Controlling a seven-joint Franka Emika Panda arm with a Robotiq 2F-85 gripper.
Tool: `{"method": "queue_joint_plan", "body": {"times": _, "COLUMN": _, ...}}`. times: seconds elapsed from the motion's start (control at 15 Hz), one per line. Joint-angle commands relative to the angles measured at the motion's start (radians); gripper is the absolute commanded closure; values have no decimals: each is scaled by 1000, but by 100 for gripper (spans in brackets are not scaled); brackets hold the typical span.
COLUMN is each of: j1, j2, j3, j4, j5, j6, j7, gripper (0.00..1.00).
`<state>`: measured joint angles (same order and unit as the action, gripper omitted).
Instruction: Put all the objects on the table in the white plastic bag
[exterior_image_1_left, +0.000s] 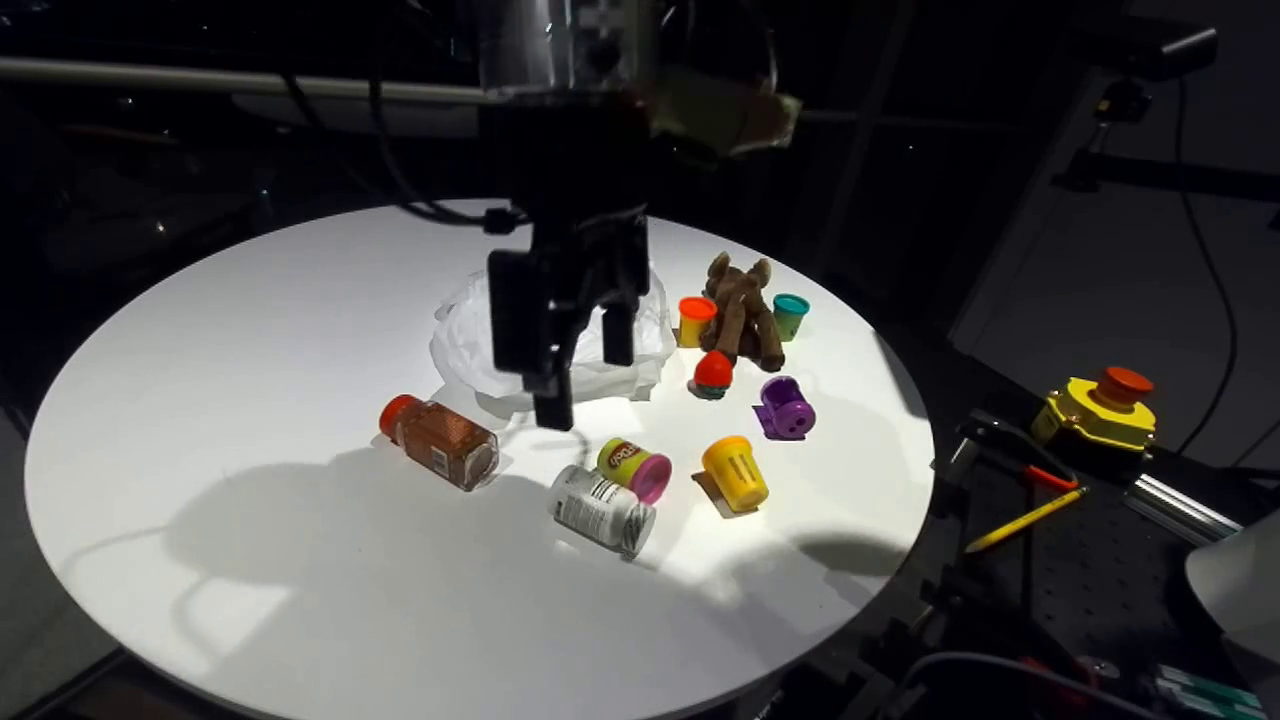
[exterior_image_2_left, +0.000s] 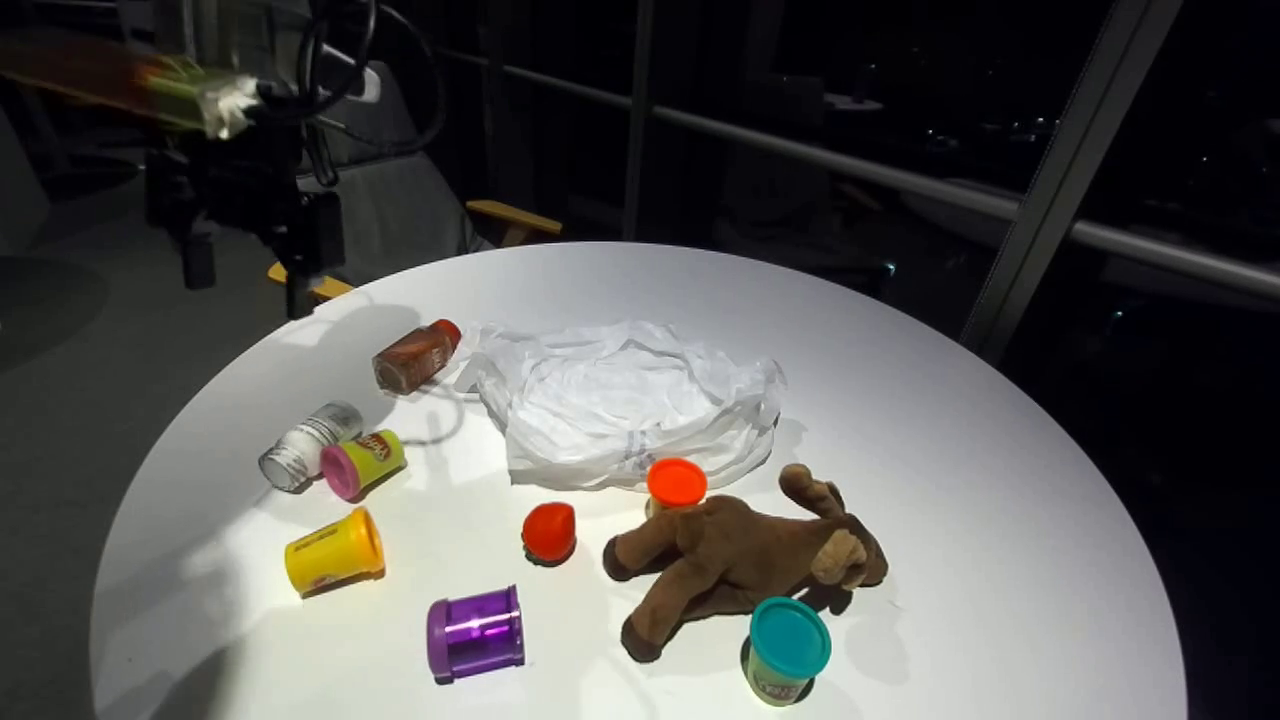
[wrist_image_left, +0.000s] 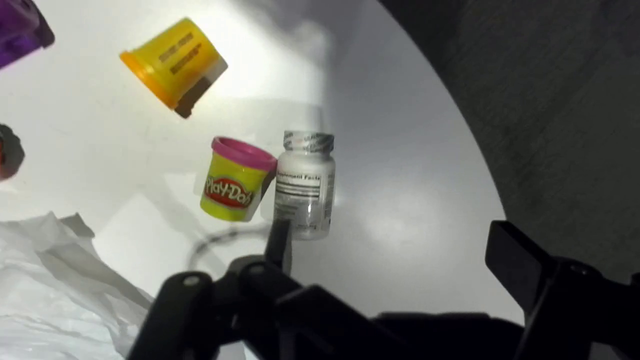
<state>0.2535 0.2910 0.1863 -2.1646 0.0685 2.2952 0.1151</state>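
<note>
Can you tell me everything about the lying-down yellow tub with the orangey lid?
The yellow tub looks like plastic, with a yellow-orange lid on its wider end and dark printing along its body. It lies on its side on the white table, narrowing away from the lid. Nearby are the pink-lidded Play-Doh tub and the purple container, but neither touches it; only the table does.

The white bag (exterior_image_2_left: 570, 430) is one big crumple, with the red-capped brown bottle (exterior_image_1_left: 440, 440) on its side near it. Pill bottle (wrist_image_left: 302, 192) and pink-lidded tub (wrist_image_left: 225, 185): on their sides, right beside each other. Yellow tub (wrist_image_left: 175, 59) and purple container (exterior_image_2_left: 478, 633), also on their sides. Brown plush (exterior_image_2_left: 755, 560) is kinda sprawled between the orange-lidded tub (exterior_image_1_left: 696, 325) and teal-lidded tub (exterior_image_2_left: 788, 645), both upright, small red thing (exterior_image_2_left: 549, 531) near its feet.
</note>
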Motion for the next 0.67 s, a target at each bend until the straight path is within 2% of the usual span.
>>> {"method": "queue_joint_plan", "body": {"times": 0.0, "j1": 64, "j2": 195, "j3": -34, "j4": 152, "j5": -164, "j6": 133, "j7": 98, "gripper": 0}}
{"method": "queue_joint_plan", "body": {"times": 0.27, "j1": 121, "j2": 317, "j3": -94, "j4": 234, "j5": -241, "j6": 319, "j7": 151, "gripper": 0}}
{"method": "queue_joint_plan", "body": {"times": 0.6, "j1": 183, "j2": 396, "j3": -188, "j4": 318, "j5": -286, "j6": 372, "j7": 206, "gripper": 0}}
